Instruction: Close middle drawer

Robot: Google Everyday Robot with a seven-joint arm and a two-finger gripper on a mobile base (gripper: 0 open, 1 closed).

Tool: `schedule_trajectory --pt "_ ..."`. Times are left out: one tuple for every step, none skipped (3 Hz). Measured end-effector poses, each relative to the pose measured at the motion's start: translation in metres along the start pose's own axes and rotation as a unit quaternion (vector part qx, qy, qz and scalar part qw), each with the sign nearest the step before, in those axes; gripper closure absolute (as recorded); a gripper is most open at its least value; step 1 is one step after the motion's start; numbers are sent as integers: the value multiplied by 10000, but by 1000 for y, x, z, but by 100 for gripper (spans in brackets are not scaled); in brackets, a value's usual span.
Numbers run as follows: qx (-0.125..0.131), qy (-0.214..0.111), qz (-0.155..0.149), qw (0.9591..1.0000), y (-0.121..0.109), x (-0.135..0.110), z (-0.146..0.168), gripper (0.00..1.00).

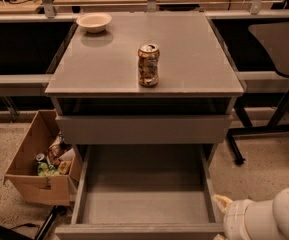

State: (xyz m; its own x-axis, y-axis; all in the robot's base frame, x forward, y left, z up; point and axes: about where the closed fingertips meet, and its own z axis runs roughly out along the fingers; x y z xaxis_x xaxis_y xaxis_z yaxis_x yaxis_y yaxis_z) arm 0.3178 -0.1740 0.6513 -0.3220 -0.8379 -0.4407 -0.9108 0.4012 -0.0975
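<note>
The middle drawer [144,196] is pulled far out of the grey cabinet [104,64] toward me, showing its bare grey inside and thin side walls. Its front edge [139,231] lies at the bottom of the view. Above it, a plain grey drawer front [144,129] sits nearly flush under the cabinet top. My arm's white wrist [264,219] shows at the lower right, just beside the open drawer's right front corner. The gripper itself is at the frame's lower edge, partly in view.
A drink can [148,65] and a pale bowl [94,21] stand on the cabinet top. An open cardboard box [39,184] with rubbish sits on the floor to the left. A chair's black base [264,131] stands to the right.
</note>
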Motion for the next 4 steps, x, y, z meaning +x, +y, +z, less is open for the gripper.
schedule_trajectory --pt "-146 -63 284 9995 13 18 49 42" --pt "-97 -88 315 9994 10 17 50 65" --pt "-99 -85 310 9994 10 17 50 88" --pt "-404 -213 494 9977 24 16 80 100"
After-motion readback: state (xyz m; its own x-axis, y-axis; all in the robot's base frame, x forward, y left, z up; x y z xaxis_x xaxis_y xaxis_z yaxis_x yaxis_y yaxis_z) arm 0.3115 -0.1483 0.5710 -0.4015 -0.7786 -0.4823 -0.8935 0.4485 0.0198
